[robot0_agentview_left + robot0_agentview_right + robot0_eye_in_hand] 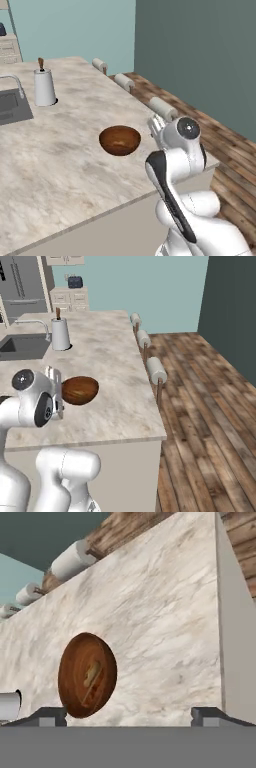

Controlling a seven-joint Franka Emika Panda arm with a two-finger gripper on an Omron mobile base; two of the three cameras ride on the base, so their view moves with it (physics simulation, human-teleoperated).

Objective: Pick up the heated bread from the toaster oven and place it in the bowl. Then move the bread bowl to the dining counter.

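Observation:
The dark reddish-brown wooden bowl (pixel 120 140) (pixel 80 390) stands on the dining counter (pixel 50 165) (pixel 115 361), near its front right corner. In the hand view the small tan bread (pixel 91 674) lies inside the bowl (pixel 87 674). My gripper (pixel 156 125) (pixel 129 716) hovers just to the right of the bowl, apart from it. Its jaws are open wide with nothing between them. The toaster oven is on the far back cabinet.
A white jug (pixel 44 87) (pixel 60 334) and a sink (pixel 12 105) (pixel 22 346) sit at the counter's far left. Several round white stools (pixel 162 107) (pixel 156 370) line the counter's right edge over the wooden floor (pixel 200 406). The counter's front edge lies close below the bowl.

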